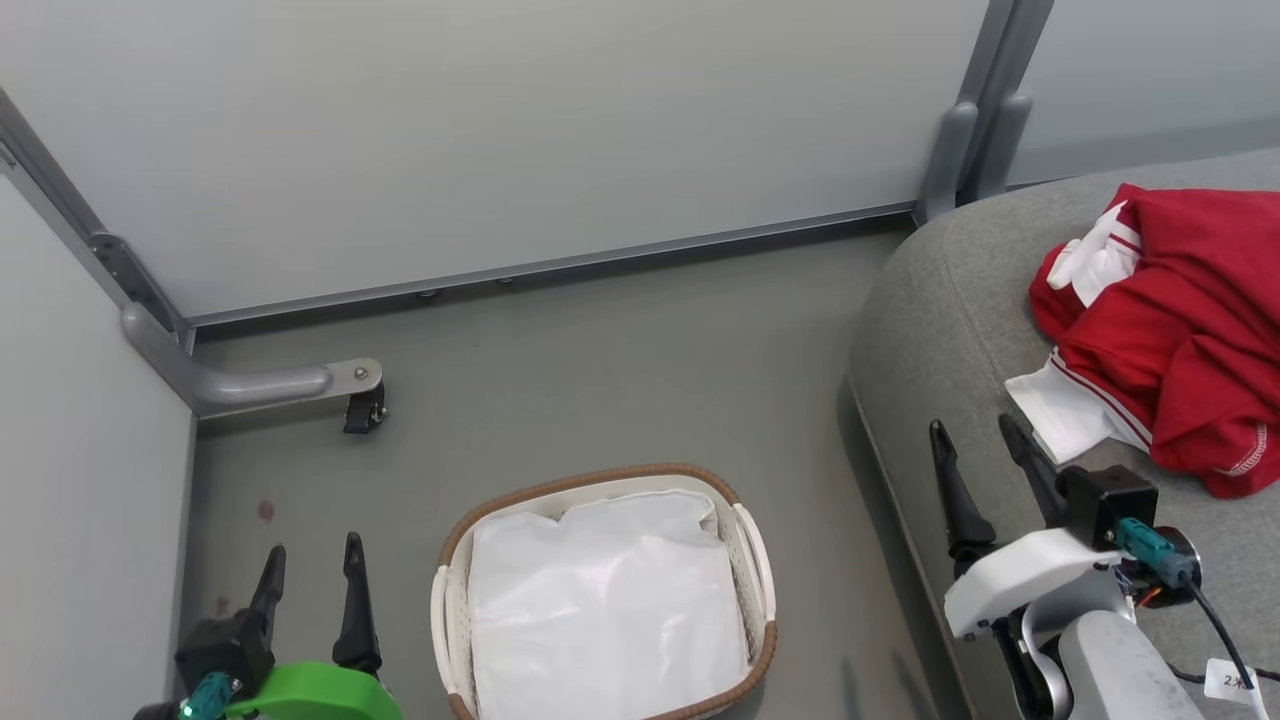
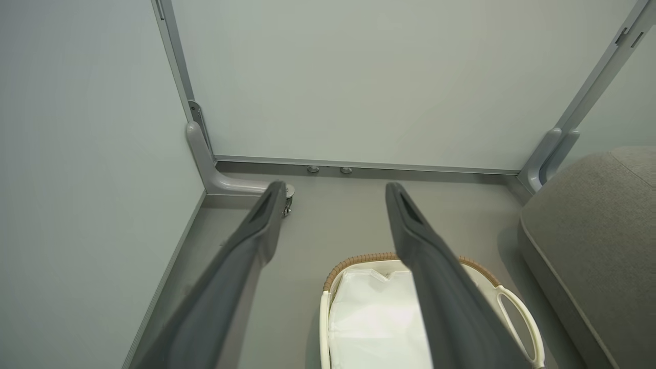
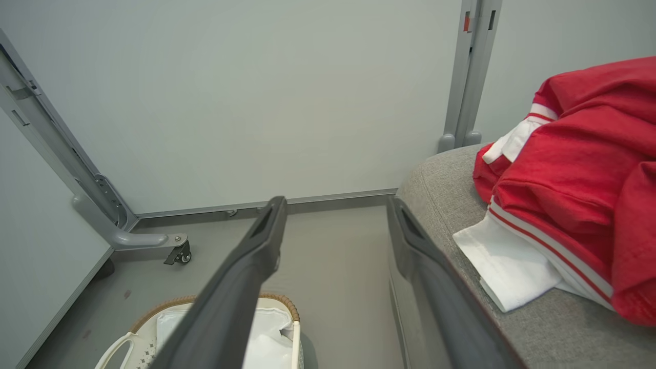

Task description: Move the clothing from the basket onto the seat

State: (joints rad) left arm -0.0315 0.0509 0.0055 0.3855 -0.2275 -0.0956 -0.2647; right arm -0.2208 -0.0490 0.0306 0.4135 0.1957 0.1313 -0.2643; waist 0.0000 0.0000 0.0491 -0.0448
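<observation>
I see the clothing heaped on the seat, just right of my right gripper (jaws wide, empty), left gripper spread wide, left of the basket

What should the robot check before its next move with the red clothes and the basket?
1. Basket holds no red clothes, just its white liner: ok.
2. Clothing lies on the seat: ok.
3. Left gripper open, holding nothing: ok.
4. Right gripper open, holding nothing: ok.
5. Nothing hidden under the liner: cannot tell.
</observation>
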